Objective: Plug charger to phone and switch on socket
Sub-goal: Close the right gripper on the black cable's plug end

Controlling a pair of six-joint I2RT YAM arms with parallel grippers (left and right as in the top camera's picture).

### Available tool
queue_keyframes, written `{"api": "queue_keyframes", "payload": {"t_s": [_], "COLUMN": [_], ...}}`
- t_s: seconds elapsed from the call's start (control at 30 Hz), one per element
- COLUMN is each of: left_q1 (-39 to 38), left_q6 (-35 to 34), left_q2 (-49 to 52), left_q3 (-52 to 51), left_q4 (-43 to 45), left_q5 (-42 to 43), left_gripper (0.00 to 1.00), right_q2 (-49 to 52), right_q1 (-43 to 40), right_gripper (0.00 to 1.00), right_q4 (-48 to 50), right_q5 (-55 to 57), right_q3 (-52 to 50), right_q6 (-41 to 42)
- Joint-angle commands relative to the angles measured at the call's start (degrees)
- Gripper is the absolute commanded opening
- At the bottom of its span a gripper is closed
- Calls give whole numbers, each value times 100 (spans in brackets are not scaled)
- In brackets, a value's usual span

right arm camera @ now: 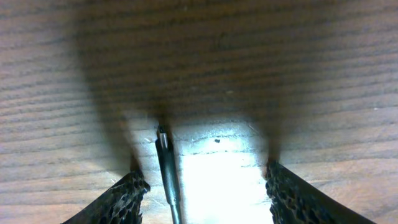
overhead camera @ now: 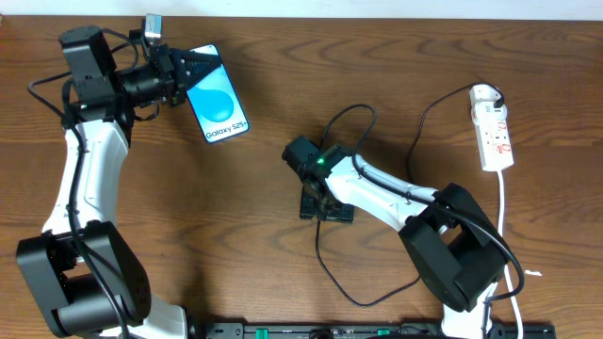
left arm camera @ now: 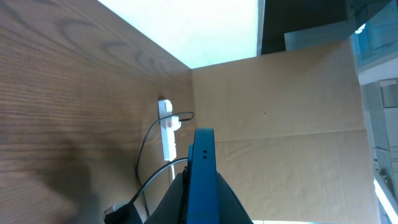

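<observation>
- Closest to the left wrist lens: phone (left arm camera: 202,180), seen edge-on, pinched at its upper end by the left end effector (overhead camera: 188,71), which is closed on it; screen facing up, far left of the desk (overhead camera: 236,235).
- Phone lifted clear of the wood, not resting on it.
- Mid-desk: right end effector (right arm camera: 208,199) pointing straight down, spread wide, gripping nothing.
- Between its fingers (right arm camera: 121,199): plug tip of the charger (right arm camera: 165,155), flat on the wood, nearer the picture-left finger, well apart from the other.
- Long axis of the tip running along the fingers' reach, not across the gap; tip end pointing away from the wrist.
- Judged next: closing on the tip, probably after a small sideways shift to centre it; right arm by far the nearer to the charger.
- Phone well apart from the tip, up and to the left in the overhead view.
- Far right: socket (overhead camera: 495,132), long axis running up-down the desk, dark cable joined at its far end, white cord (overhead camera: 504,217) trailing toward the near edge; switch too small to read.
</observation>
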Motion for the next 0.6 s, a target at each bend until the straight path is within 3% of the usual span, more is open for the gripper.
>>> {"api": "queue_keyframes", "payload": {"t_s": [0.0,0.57], "left_q1": [33,186], "left_q6": [101,98], "left_q2": [-168,-170], "left_q3": [127,127], "left_q4": [46,46], "left_q5": [140,138], "left_gripper": [8,7], "right_q2": [210,210], "right_q1": [33,33], "right_gripper": [62,32], "right_q4": [109,146], "right_q5": [48,50], "right_q3": [7,7], "right_q6": [94,131]}}
